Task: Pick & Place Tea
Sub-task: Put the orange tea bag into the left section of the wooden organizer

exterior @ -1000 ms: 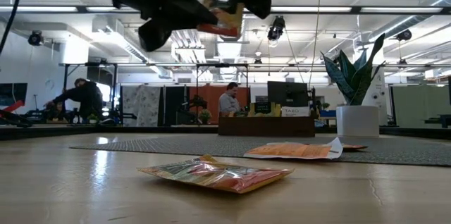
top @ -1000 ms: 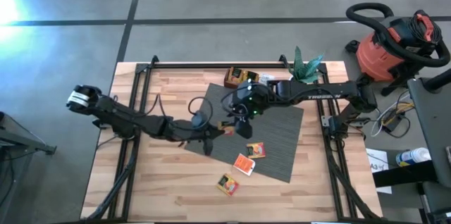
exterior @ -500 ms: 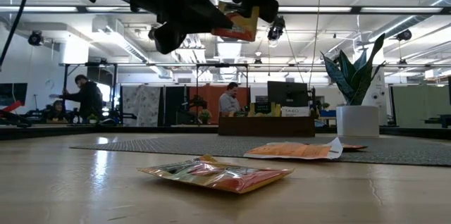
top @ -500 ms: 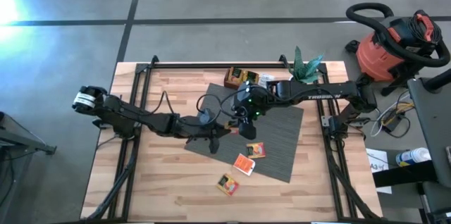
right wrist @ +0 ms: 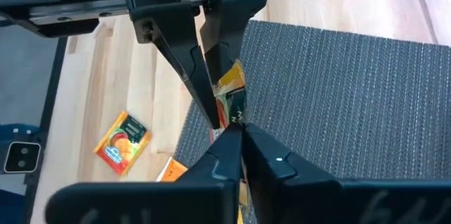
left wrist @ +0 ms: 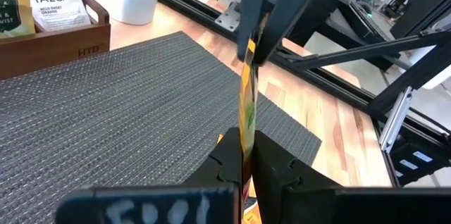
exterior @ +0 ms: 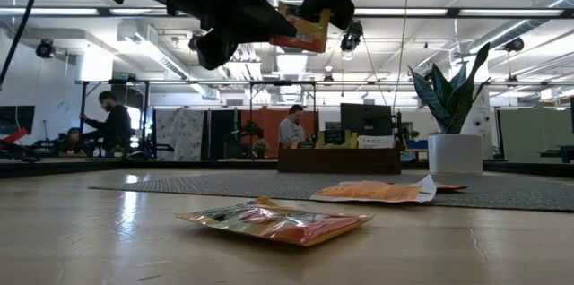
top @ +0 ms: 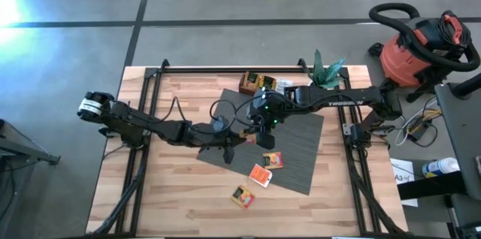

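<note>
Right now one orange tea sachet point(exterior: 300, 30) hangs in the air above the grey mat point(top: 301, 149) (mid-bench), pinched shut by both the left gripper point(left wrist: 245, 159) and right gripper point(right wrist: 237, 134). If neither releases cleanly, it could tear or drop.

left arm: reaches in from the table's left edge, stretched low across toward the grey mat point(top: 301, 149), wrist over the mat's left corner
left gripper point(left wrist: 246, 155): held above the mat, fingers pinched together on one edge of a tea sachet point(left wrist: 247, 104)
right arm: comes from the table's right side, long link level, elbow near the table's right edge, wrist bent down
right gripper point(right wrist: 242, 134): above the mat, tip to tip with the left gripper, fingers clamped on the opposite edge of the same sachet
both grippers: meet in the air over the mat's left part, sachet between them, well clear of the surface in the low view
</note>
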Robot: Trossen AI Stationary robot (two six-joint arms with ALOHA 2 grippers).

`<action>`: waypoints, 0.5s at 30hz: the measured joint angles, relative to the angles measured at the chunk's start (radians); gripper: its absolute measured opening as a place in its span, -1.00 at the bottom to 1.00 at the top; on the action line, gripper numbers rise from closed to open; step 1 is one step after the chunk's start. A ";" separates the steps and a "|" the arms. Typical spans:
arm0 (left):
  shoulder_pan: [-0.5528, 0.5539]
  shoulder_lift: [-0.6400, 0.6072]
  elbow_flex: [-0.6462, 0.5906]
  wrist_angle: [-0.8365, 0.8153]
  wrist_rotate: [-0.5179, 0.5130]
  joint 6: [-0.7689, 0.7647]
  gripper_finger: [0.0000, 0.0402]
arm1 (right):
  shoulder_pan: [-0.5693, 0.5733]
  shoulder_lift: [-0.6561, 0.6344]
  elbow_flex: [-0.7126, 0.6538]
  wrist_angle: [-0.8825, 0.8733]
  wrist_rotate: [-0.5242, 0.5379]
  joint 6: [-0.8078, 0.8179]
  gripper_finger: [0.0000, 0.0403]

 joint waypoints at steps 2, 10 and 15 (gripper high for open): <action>0.000 0.000 0.000 0.000 0.000 -0.004 -0.92 | 0.000 0.000 0.000 0.000 0.000 -0.005 -0.94; 0.000 0.000 0.000 0.000 0.000 -0.037 -0.85 | 0.000 0.000 0.000 0.000 0.012 -0.008 -0.96; 0.000 0.000 0.000 -0.037 -0.038 -0.098 -0.65 | 0.000 0.000 0.000 0.001 0.095 -0.008 -0.96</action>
